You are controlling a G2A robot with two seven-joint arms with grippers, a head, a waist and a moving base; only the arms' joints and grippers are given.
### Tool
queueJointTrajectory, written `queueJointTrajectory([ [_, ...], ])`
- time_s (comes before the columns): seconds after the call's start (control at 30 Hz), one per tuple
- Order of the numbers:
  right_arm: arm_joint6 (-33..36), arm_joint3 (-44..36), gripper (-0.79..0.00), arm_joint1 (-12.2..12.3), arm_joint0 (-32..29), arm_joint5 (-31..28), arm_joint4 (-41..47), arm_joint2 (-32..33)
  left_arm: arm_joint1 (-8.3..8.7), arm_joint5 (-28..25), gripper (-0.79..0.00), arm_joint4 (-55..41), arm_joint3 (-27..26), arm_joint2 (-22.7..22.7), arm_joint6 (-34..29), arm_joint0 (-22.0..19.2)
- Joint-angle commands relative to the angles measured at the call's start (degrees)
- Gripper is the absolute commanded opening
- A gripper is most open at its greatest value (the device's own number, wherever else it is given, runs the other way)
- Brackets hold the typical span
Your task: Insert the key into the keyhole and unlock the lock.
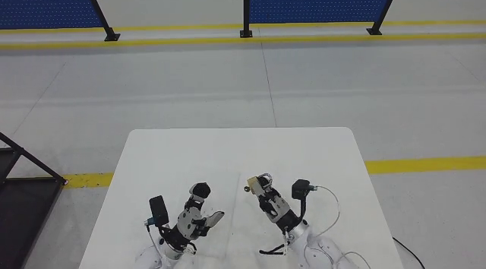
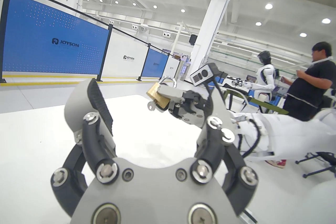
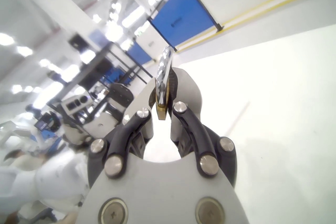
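Left jaws stand wide apart above the bench (image 1: pixel 228 147) by its near edge, angled toward the far right corner. Right jaws, just beside them, are clamped on the brass lock (image 2: pixel 157 99), held clear of the bench, shackle upward; the key (image 2: pixel 151 105) juts from its bottom end.

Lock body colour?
Brass gold. The lock body shows best in the left wrist view.
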Motion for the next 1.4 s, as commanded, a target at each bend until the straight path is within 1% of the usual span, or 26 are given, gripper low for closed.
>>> queueJointTrajectory([
  [0.0, 5.3, 1.6, -0.785, -0.2, 1.4, 2.1, -1.3, -2.2, 0.76, -1.0, 0.0, 0.0, -0.9, -3.8, -0.8, 2.3],
  [0.1, 12.6, 3.4, -0.785, -0.7, 3.8, 4.4, -2.9, -5.3, 1.6, -1.1, 0.0, 1.2, -2.8, -7.8, -1.8, 5.7],
  [0.17, 16.2, 4.3, -0.785, -1.1, 5.2, 6.8, -4.5, -7.7, 1.89, -1.1, 0.0, 1.2, -3.7, -9.4, -1.9, 7.5],
  [0.27, 19.2, 5.4, -0.785, -2.0, 7.5, 11.9, -8.3, -11.7, 2.03, -0.3, 0.0, 0.8, -4.2, -10.7, -1.5, 8.4],
  [0.43, 21.1, 7.9, -0.785, -3.9, 11.0, 19.3, -11.5, -16.9, 1.98, -1.0, 0.0, -0.4, -3.4, -10.5, -1.4, 8.3],
  [0.47, 21.2, 8.4, -0.57, -4.2, 11.5, 20.4, -11.8, -17.6, 1.98, -1.0, 0.0, -0.4, -3.4, -10.5, -1.4, 8.3],
  [0.53, 21.2, 9.1, -0.234, -4.6, 12.3, 22.1, -13.2, -18.7, 1.98, -1.0, 0.0, -0.4, -3.4, -10.5, -1.4, 8.3],
  [0.57, 21.2, 9.2, 0.0, -4.8, 12.5, 22.5, -13.7, -19.0, 1.98, -1.0, 0.0, -0.4, -3.4, -10.5, -1.4, 8.3],
  [0.73, 20.4, 7.1, 0.0, -4.6, 11.7, 24.1, -17.7, -19.6, 1.98, -1.0, 0.0, -0.4, -3.4, -10.5, -1.4, 8.3],
  [0.9, 20.1, 2.4, 0.0, -3.7, 9.6, 26.6, -22.7, -18.7, 1.98, -1.0, 0.0, -0.4, -3.4, -10.5, -1.4, 8.3],
  [1.0, 19.8, -0.7, 0.0, -3.1, 8.2, 29.1, -25.8, -17.5, 1.98, -1.0, 0.0, -0.4, -3.4, -10.5, -1.4, 8.3],
  [1.1, 19.3, -4.5, 0.0, -2.3, 6.3, 29.9, -28.2, -15.8, 1.98, -1.0, 0.0, -0.4, -3.4, -10.5, -1.4, 8.3],
  [1.23, 16.5, -11.8, 0.0, -0.4, 0.8, 28.8, -31.5, -11.2, 1.98, -1.0, 0.0, -0.4, -3.4, -10.5, -1.4, 8.3],
  [1.37, 12.6, -22.2, 0.0, 2.4, -8.3, 23.9, -32.5, -2.7, 1.98, -1.0, 0.0, -0.4, -3.4, -10.5, -1.4, 8.3],
])
